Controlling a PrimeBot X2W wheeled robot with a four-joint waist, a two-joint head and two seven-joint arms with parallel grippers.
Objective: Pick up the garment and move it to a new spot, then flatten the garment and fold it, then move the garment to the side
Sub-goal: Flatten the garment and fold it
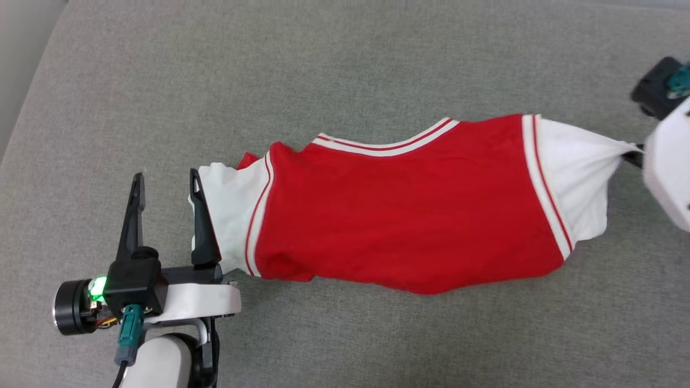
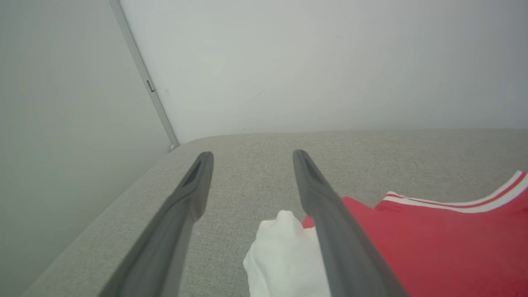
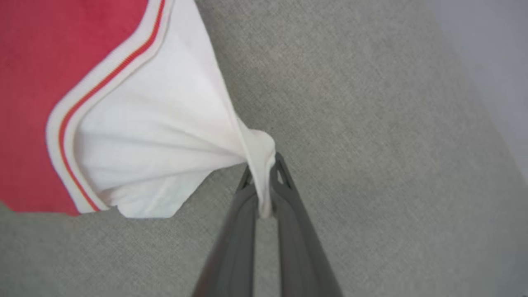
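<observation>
The right tool (image 3: 264, 169) pinches the red jersey (image 1: 399, 210) by a white sleeve tip. The left tool (image 1: 166, 174) stands wide, and one finger hides part of the other sleeve.

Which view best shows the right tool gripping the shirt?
Right wrist view: the right tool is shut on the shirt, its white sleeve bunched in the grip. Head view shows that sleeve pulled taut; left wrist view, the opposite sleeve.

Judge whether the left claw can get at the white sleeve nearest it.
Probably yes: the left claw stands open, the white sleeve lies right beside one finger, and nothing covers it.
</observation>
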